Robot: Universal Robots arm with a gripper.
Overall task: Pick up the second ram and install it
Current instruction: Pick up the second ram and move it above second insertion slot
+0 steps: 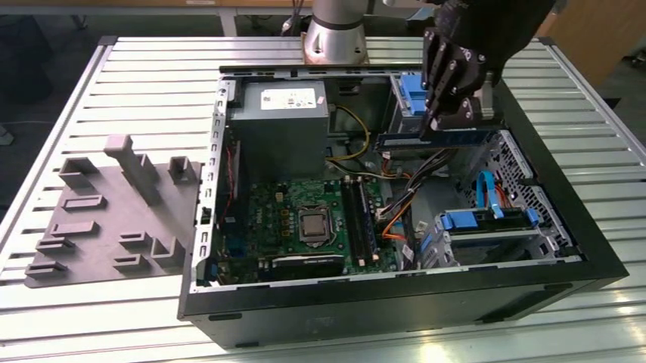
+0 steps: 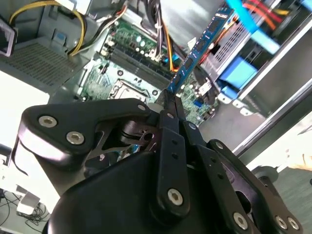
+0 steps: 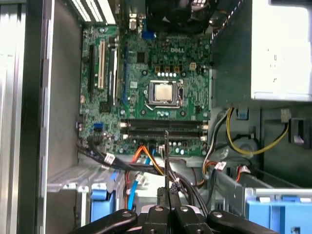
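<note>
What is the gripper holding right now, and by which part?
The second ram, pinched by the gripper across its flat faces, along its upper long edge near mid-length.

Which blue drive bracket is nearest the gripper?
The upper blue bracket in the exterior view, just behind the gripper holding the second ram; the other blue bracket lies lower, well apart.

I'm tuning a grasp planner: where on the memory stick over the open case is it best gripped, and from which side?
Take the second ram by its upper long edge, clamping the two flat faces from above, as the pincer does. It's thin and held on edge, leaving the lower edge free.
</note>
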